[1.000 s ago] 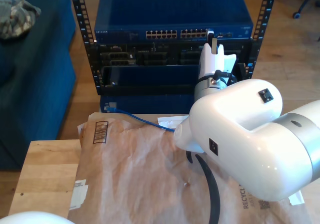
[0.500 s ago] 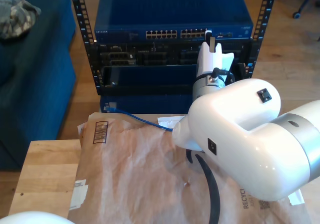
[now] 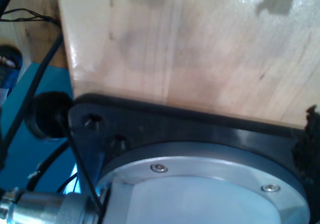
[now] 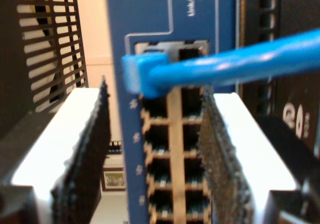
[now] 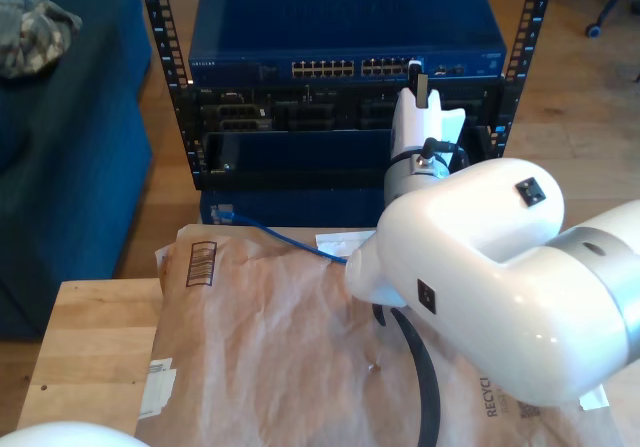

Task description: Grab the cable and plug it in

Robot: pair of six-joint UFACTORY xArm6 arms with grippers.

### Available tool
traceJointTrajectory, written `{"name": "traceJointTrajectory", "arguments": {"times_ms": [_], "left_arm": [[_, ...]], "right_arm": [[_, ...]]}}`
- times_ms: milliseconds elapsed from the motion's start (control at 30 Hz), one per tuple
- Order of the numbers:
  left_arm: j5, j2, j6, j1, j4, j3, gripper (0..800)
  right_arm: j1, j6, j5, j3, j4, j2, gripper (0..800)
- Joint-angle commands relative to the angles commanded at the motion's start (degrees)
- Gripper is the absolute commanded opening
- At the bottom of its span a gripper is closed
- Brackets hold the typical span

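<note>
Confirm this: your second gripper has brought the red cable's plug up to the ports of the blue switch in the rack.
Not quite: the cable is bright blue, not red, as the second wrist view shows. The rest holds: my second gripper has its plug at the ports of the blue switch in the rack.

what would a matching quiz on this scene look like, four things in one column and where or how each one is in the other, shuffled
Things
1. thin bright blue cable
2. dark blue network switch with rows of ports
3. crumpled brown paper
4. my second gripper

Places or states
A. spread over the pale wooden table
B. jaws open, facing the ports
C. mounted in the black rack
D. plug end at the switch's port rows

Pairs: 1-D, 2-C, 3-A, 4-B
</note>
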Motion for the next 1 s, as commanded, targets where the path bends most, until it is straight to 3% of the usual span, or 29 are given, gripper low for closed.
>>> {"name": "traceJointTrajectory", "arguments": {"times_ms": [133, 367, 567, 800, 1000], "left_arm": [[0.0, 0.0, 0.0, 0.0, 0.0, 0.0, 800], [0.0, 0.0, 0.0, 0.0, 0.0, 0.0, 800], [0.0, 0.0, 0.0, 0.0, 0.0, 0.0, 800], [0.0, 0.0, 0.0, 0.0, 0.0, 0.0, 800], [0.0, 0.0, 0.0, 0.0, 0.0, 0.0, 800]], "right_arm": [[0.35, -0.18, 3.52, 8.53, -0.88, -7.21, 394], [-0.09, -4.4, 15.3, 24.0, -7.91, -22.95, 551], [-4.13, -18.81, 29.01, 33.58, -9.49, -36.75, 711], [-15.03, -36.13, 45.8, 39.56, -10.73, -50.2, 794], [-28.66, -45.8, 62.95, 41.76, -10.9, -60.57, 794]]}}
